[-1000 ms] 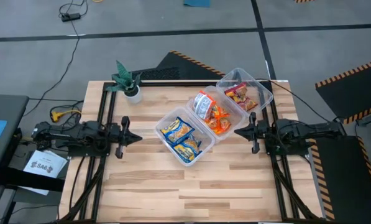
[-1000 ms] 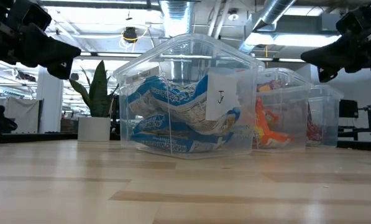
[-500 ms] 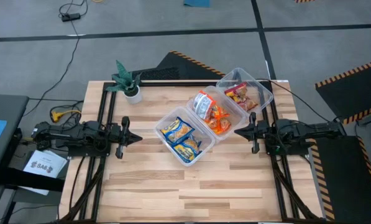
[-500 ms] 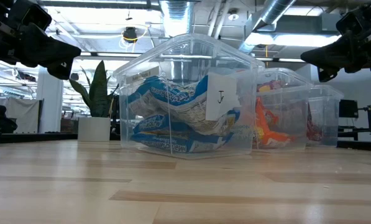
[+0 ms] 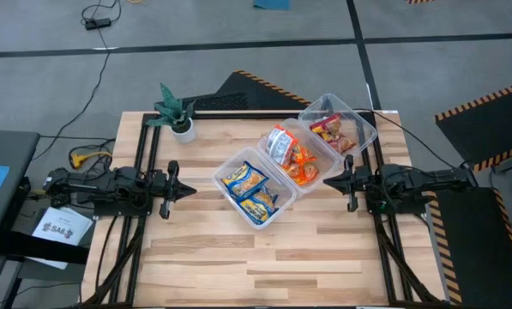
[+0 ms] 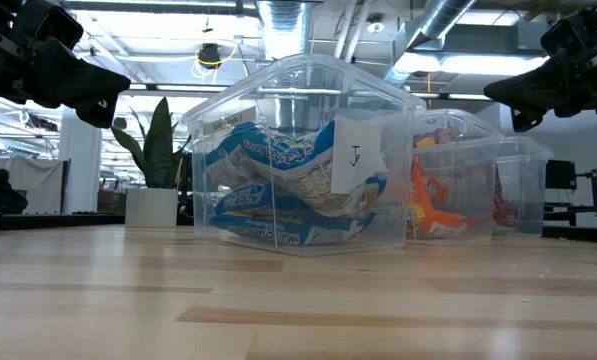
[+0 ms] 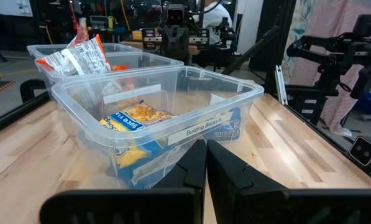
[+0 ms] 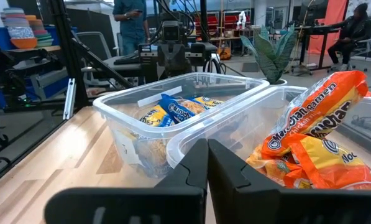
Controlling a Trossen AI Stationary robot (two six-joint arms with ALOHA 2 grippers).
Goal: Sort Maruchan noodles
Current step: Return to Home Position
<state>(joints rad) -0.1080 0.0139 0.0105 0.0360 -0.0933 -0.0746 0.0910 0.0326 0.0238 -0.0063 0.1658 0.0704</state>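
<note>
Three clear tubs stand in a diagonal row on the table. The near tub (image 5: 254, 190) holds the blue-and-yellow Maruchan packets (image 5: 249, 190). The middle tub (image 5: 320, 163) holds orange packets (image 5: 300, 163) with a silvery-white and orange packet (image 5: 280, 144) leaning on its rim. The far tub (image 5: 358, 125) holds dark red-brown packets (image 5: 334, 131). My left gripper (image 5: 190, 190) hovers shut at the table's left side, pointing at the near tub. My right gripper (image 5: 326, 181) hovers shut at the right side, just short of the middle tub.
A small potted green plant (image 5: 177, 113) stands at the far left corner of the table. Bare wooden tabletop (image 5: 264, 257) lies along the near edge. In the right wrist view people (image 8: 128, 22) show in the room beyond the table.
</note>
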